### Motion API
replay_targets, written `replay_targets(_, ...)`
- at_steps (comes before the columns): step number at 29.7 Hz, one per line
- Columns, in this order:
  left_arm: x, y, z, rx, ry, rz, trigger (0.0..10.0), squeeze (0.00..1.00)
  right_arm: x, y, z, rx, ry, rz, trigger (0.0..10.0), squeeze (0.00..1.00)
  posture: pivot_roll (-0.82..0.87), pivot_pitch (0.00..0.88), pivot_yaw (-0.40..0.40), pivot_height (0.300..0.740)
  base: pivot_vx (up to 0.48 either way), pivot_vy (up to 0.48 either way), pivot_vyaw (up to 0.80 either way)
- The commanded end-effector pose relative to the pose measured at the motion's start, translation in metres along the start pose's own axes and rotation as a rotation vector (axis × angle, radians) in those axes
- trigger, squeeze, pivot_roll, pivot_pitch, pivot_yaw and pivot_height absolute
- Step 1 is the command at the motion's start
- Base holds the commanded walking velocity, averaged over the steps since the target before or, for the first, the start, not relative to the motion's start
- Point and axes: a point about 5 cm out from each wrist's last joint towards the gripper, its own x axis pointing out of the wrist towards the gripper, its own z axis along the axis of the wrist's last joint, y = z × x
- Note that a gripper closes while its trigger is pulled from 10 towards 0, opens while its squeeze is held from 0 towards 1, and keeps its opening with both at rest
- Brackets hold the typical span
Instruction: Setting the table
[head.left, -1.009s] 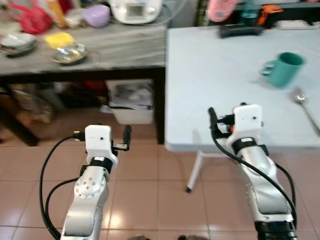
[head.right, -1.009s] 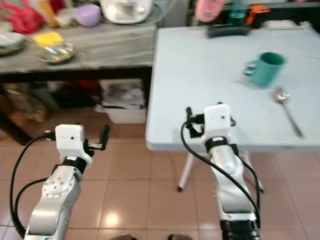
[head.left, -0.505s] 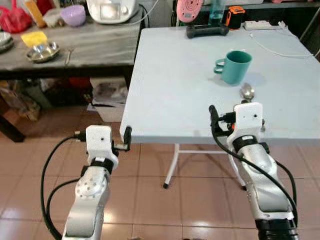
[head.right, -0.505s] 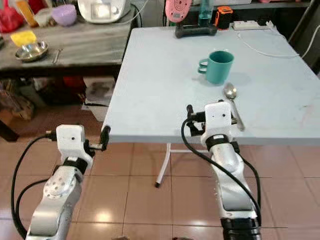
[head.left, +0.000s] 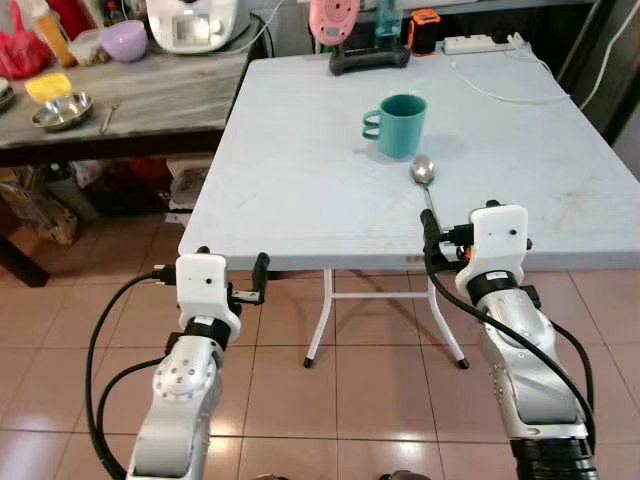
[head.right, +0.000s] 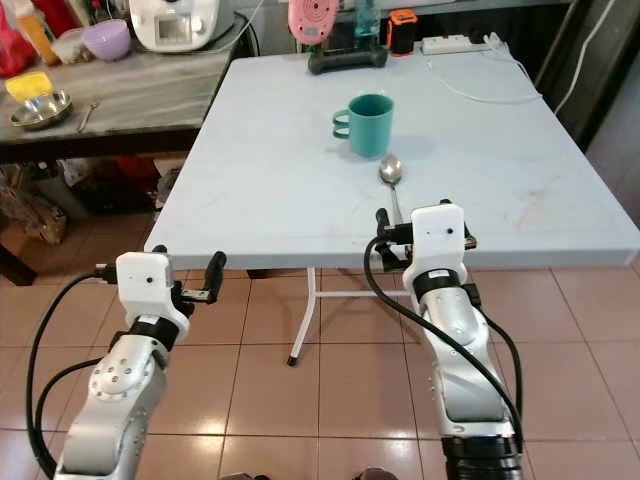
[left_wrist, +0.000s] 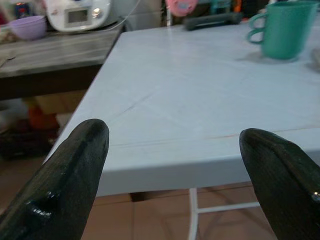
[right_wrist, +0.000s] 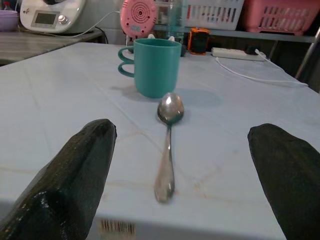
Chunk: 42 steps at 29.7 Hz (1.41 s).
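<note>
We take the spoon (right_wrist: 167, 145) as the thing to handle: it lies flat on the pale counter (head.left: 300, 170), bowl end pointing at the teal mug (head.left: 397, 124) and nearly touching its base, handle running back toward the near edge. That layout reads to us as a place half set, the mug standing upright with its handle turned to the robot's left and the spoon parked beside it within reach.

The right pincer (right_wrist: 182, 175) hovers at the counter's near edge, its two black fingers spread wide and holding nothing. In the right wrist view the spoon runs straight down the middle of the gap between them, its handle tip the nearest part, so we judge the arm is lined up for a forward reach.

The left pincer (left_wrist: 175, 170) is also spread wide and empty, held level with the counter's near left corner, well apart from mug and spoon.

Farther off, a pink fan (head.left: 333, 18) and a power strip (head.left: 480, 43) sit at the back edge.
</note>
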Motion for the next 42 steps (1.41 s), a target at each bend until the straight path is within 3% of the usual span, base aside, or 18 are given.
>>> replay_targets(1,-0.001,0.003,0.002,0.003,-0.009,-0.003,10.0,0.00,-0.001,0.003,0.004,0.005,-0.017,0.007,10.0,0.00,-0.11,0.116,0.127,0.740,0.000,0.000,-0.42)
replay_targets(9,-0.002,0.002,0.004,-0.002,-0.019,-0.022,10.0,0.00,-0.002,0.007,0.003,0.009,-0.016,0.009,10.0,0.00,-0.11,0.127,0.137,0.740,0.096,0.000,-0.05)
replay_targets(38,-0.004,-0.004,0.002,-0.024,-0.009,-0.074,10.0,0.00,-0.005,0.012,-0.003,0.016,0.008,0.015,10.0,0.00,-0.11,0.138,0.147,0.740,0.351,0.000,-0.11)
replay_targets(42,-0.007,-0.009,-0.001,-0.029,0.009,-0.125,10.0,0.00,-0.005,0.013,-0.003,0.017,0.010,0.013,10.0,0.00,-0.11,0.139,0.149,0.740,0.120,0.000,0.00)
